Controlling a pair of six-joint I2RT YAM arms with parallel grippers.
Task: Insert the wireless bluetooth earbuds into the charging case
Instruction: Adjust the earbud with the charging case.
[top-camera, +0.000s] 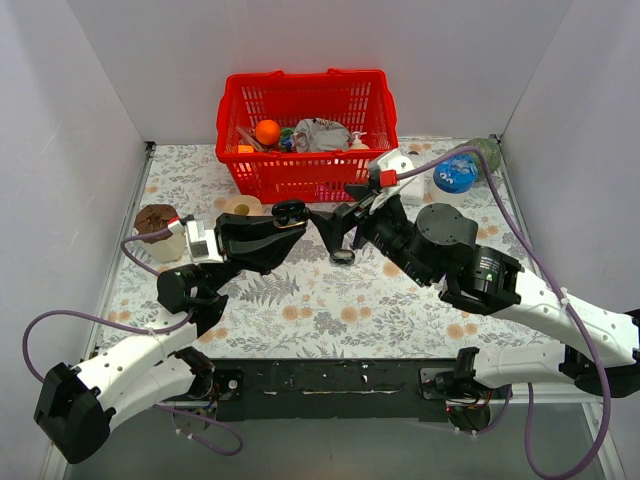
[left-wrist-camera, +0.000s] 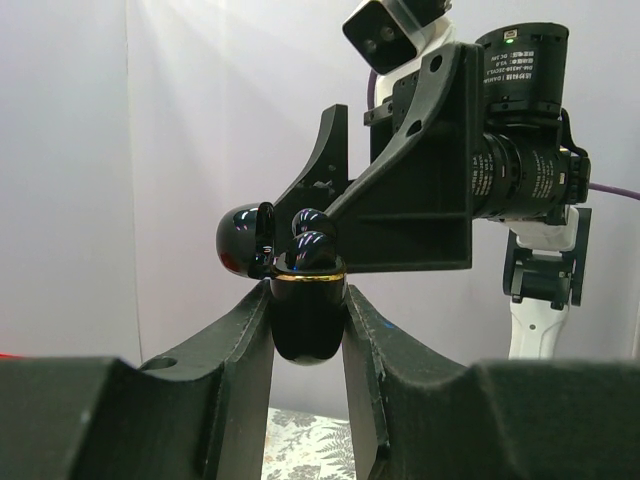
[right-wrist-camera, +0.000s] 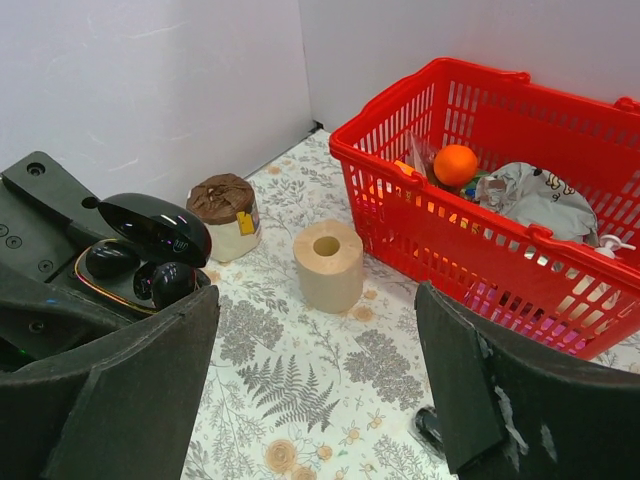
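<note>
Floral-print table, white walls on three sides. Above it the left gripper is clamped tight on the charging case, which is raised off the surface with its lid tipped open. Both earbuds sit in the wells (glossy, side by side). The right gripper is spread wide and holds nothing, one finger just beside the case. A tan roll stands near the red basket.

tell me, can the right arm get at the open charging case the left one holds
Probably yes: the right gripper, jaws open, sits right beside the charging case, which the left gripper holds up; nothing lies between.
</note>
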